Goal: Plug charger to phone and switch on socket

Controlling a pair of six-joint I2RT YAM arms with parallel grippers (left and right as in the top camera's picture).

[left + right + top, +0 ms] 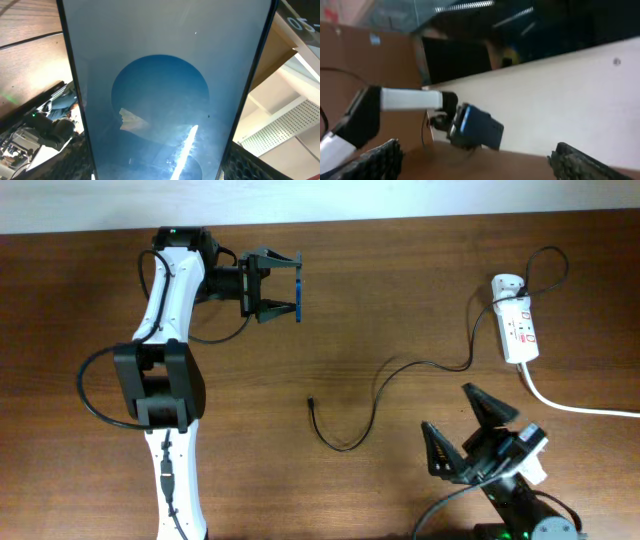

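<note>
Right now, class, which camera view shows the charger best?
Overhead: the charger runs whole from tip to socket. The left wrist view is filled by the phone; the right wrist view shows no charger clearly.

1. Left gripper (297, 286) is just left of the table's middle, toward the back, with the phone (300, 296) between its fingers, on edge.
2. Socket (518, 330) lies far right, well apart from the phone. Its thick cord (570, 405) runs from the near end to the right edge.
3. Charger (375, 395): adapter sits on the socket's far end. Cable loops behind the socket, then runs left and nearer across mid-table.
4. Connector tip (311, 400) lies on the table, nearer than the phone and left of the right gripper (446, 406), touching neither.
5. Right gripper is near-right, in front of the socket, clear of the cable.
6. Phone is probably off the table, but the overhead view can't confirm it.
</note>
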